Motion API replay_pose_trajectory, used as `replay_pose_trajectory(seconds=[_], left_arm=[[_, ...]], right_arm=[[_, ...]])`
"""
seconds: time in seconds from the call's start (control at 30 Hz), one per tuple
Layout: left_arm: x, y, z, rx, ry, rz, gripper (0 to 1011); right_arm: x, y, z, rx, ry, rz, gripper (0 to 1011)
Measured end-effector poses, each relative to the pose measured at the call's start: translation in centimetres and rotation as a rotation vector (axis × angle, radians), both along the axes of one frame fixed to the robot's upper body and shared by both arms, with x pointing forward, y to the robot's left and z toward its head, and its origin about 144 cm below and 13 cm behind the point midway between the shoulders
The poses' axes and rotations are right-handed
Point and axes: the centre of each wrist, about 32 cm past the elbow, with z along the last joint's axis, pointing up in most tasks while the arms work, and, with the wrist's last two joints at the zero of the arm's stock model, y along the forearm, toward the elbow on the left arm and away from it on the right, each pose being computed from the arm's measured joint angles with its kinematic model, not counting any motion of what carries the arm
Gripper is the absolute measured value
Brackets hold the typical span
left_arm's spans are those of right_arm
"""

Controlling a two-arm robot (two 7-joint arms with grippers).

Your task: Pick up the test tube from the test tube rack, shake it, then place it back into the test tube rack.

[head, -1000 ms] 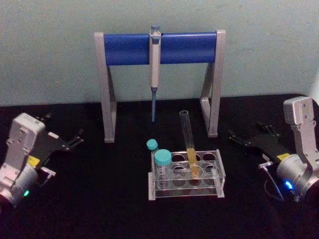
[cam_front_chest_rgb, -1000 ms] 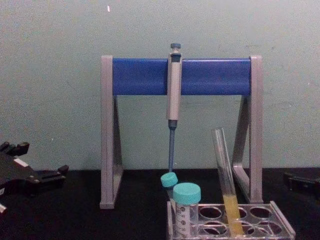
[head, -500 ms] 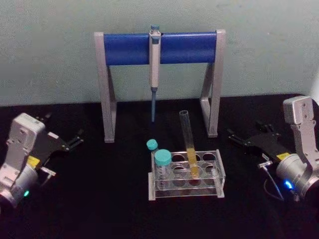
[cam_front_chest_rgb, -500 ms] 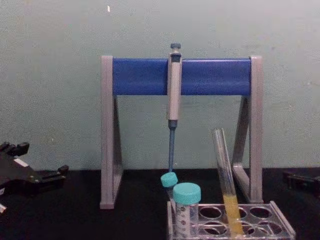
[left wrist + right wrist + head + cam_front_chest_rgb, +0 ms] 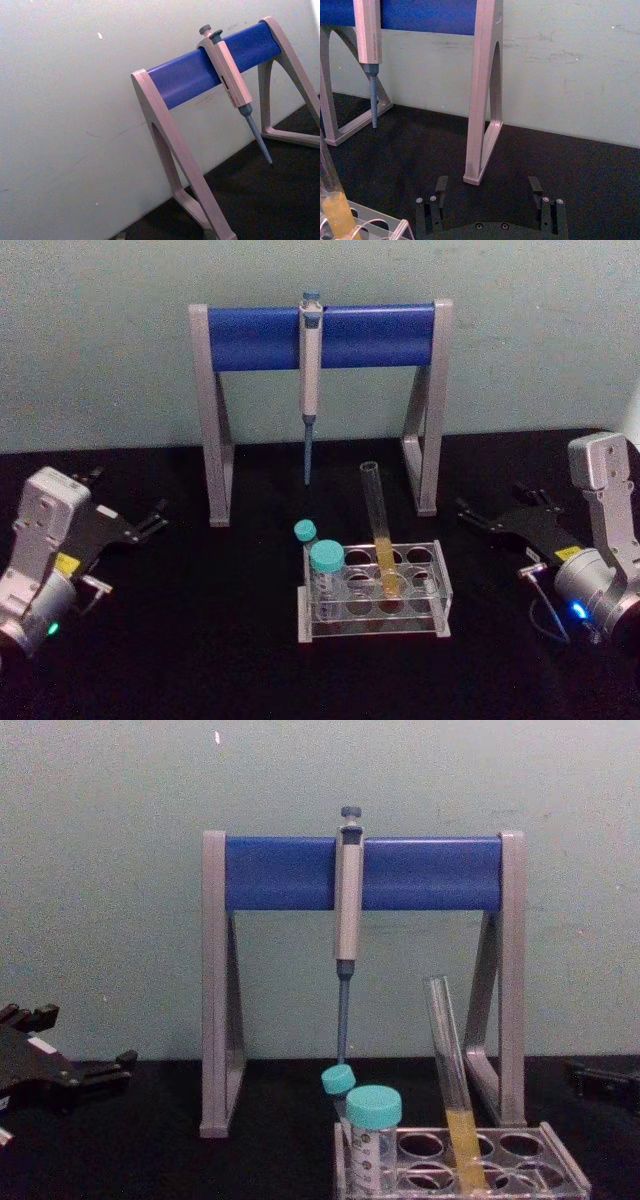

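I had the black bench [image 5: 200, 640] in front of me with the pipette stand [image 5: 320, 335] at its back, the grey pipette [image 5: 310, 370] hanging from the blue bar. Just in front of the stand's right half sat the test tube rack [image 5: 372, 615], and the test tube [image 5: 378, 530] stood in a back-row hole of it, leaning a little away from the stand's right leg, yellow-orange liquid in its lower part. Two teal-capped tubes [image 5: 326, 558] occupied the rack's left end. The right gripper [image 5: 480, 518] lay well to the right of the rack, its jaws spread apart and pointed toward it; the left gripper [image 5: 150, 522] was parked well to the left of the rack, and its jaws stood open too. Nothing was gripped yet, so I judged the step in hand to be the reach. To do it well, I reckoned the right arm should come in above the rack's top plate, close on the bare glass over the liquid line, and lift along the tube's own tilt so it would not bind in the hole.
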Motion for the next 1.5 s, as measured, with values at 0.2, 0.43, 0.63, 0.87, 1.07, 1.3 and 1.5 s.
replay_pose_trajectory(seconds=[0.2, 0.43, 0.63, 0.87, 1.07, 1.3, 1.5], left_arm=[[0.0, 0.0, 0.0, 0.0, 0.0, 0.0, 1001], [0.0, 0.0, 0.0, 0.0, 0.0, 0.0, 1001], [0.0, 0.0, 0.0, 0.0, 0.0, 0.0, 1001], [0.0, 0.0, 0.0, 0.0, 0.0, 0.0, 1001], [0.0, 0.0, 0.0, 0.0, 0.0, 0.0, 1002], [0.0, 0.0, 0.0, 0.0, 0.0, 0.0, 1001], [0.0, 0.0, 0.0, 0.0, 0.0, 0.0, 1001]], right_arm=[[0.0, 0.0, 0.01, 0.0, -0.001, 0.0, 1000], [0.0, 0.0, 0.01, 0.0, -0.001, 0.0, 1000], [0.0, 0.0, 0.01, 0.0, -0.001, 0.0, 1000], [0.0, 0.0, 0.0, 0.0, -0.001, 0.0, 1000], [0.0, 0.0, 0.0, 0.0, -0.001, 0.0, 1000], [0.0, 0.0, 0.0, 0.0, -0.001, 0.0, 1000], [0.0, 0.0, 0.0, 0.0, -0.001, 0.0, 1000]])
